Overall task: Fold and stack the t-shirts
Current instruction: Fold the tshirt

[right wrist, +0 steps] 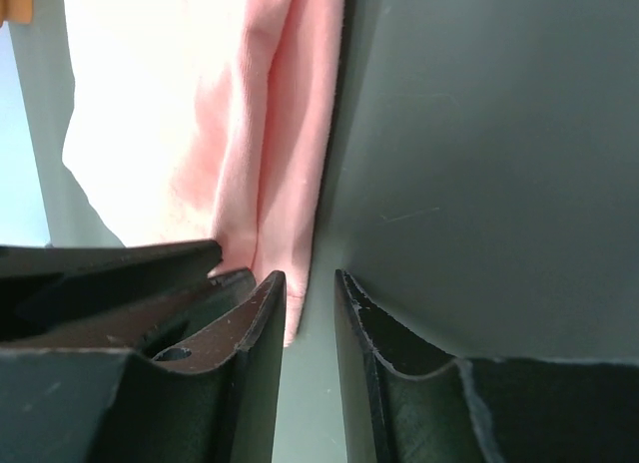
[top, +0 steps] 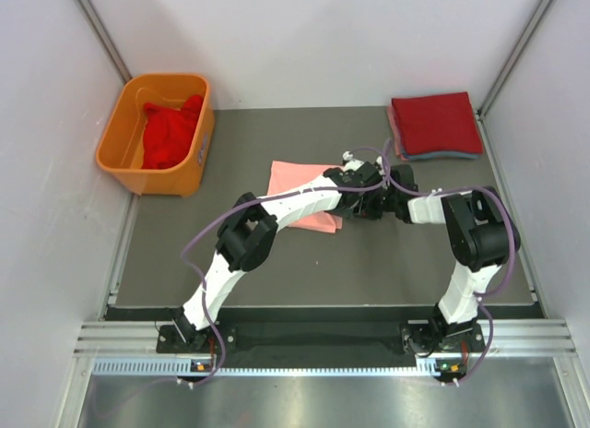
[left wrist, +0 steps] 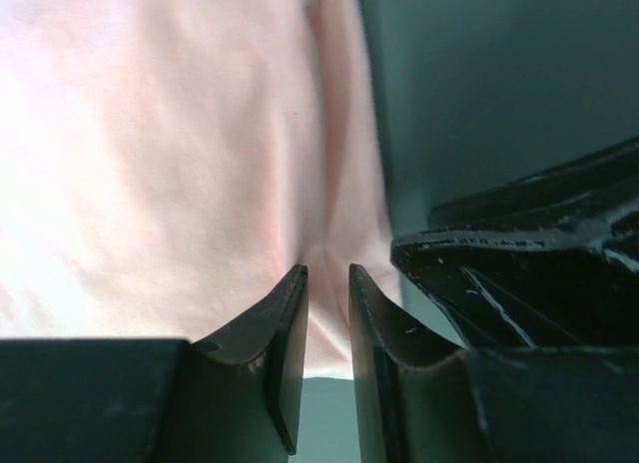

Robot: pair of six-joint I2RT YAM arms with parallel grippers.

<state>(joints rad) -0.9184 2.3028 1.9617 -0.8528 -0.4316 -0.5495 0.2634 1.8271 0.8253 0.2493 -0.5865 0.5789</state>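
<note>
Pink folded shirt (top: 295, 181) lies with its long axis slanting far-left to near-right. Left gripper (left wrist: 327, 283) narrowly straddles its edge, hold unclear; right gripper (right wrist: 309, 283) slightly parted.

Readable text: none in any of the three views.
Salmon-pink t-shirt (top: 295, 177), middle of the surface: plain cloth, no lettering to read, even close up in both wrist views.
Folded red t-shirt (top: 433, 122), far right corner of the surface: plain cloth, nothing to read.
Red t-shirt (top: 171, 133) in the orange tub (top: 157, 181), far left corner of the surface: no print, brand or number legible on either.
</note>
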